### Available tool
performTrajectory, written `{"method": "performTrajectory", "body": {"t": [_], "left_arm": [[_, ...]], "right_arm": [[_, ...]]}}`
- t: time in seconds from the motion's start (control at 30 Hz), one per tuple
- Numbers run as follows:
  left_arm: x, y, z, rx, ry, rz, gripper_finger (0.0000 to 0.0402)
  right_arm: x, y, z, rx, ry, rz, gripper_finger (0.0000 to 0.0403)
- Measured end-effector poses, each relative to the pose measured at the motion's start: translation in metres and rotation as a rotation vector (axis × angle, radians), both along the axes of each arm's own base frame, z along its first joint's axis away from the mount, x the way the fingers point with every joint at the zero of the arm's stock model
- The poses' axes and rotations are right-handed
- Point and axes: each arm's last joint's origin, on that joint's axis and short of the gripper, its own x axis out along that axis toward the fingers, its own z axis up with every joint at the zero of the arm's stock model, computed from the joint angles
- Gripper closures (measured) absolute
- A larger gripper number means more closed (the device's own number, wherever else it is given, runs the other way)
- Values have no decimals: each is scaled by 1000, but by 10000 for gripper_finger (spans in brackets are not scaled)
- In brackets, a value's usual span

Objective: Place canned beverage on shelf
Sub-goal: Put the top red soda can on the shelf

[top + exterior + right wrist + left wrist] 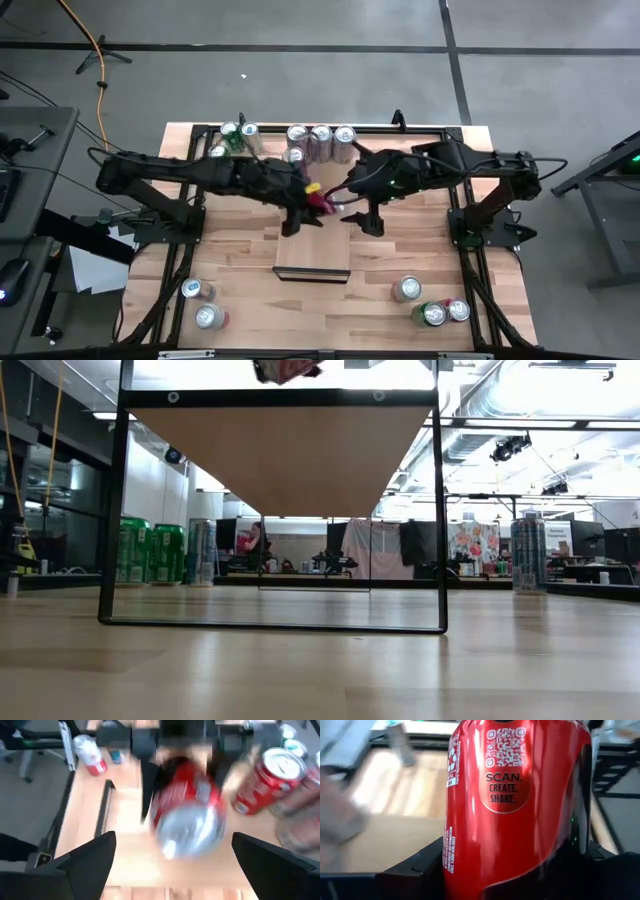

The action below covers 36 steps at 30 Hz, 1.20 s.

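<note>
Two dark arms reaching inward from opposite sides, meeting above the shelf (312, 256), left pincer (303, 212) clamped on a red can (316, 195) above the shelf's middle, right pincer (364, 216) just beside it, fingers (272, 865) spread wide and holding nothing

Two arms (180, 170), one shelf (312, 255), one red can (318, 197) held, about twelve other cans (320, 135)

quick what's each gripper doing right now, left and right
Left gripper: closed on the red can, above the shelf.
Right gripper: open, holding nothing, facing the can's end.
</note>
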Motion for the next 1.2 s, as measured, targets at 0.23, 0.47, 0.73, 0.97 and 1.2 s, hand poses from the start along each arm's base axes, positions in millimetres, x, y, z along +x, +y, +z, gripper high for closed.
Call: {"method": "performTrajectory", "body": {"t": [0.23, 0.47, 0.73, 0.97, 1.2], "left_arm": [[-38, -5, 31, -7, -218, 19, 163], [-62, -15, 2, -170, -623, 51, 163], [-60, -25, -33, -269, -799, 125, 163], [-41, -28, -47, -263, -802, 158, 163], [-29, -30, -55, -266, -815, 160, 163]], "right_arm": [[-20, -3, -5, -30, 101, -118, 31], [-16, 6, -44, 41, 6, -122, 31], [6, 9, -61, 251, -526, -146, 30], [24, 3, -62, 289, -761, -189, 29], [32, -2, -69, 331, -742, -226, 29]]}}
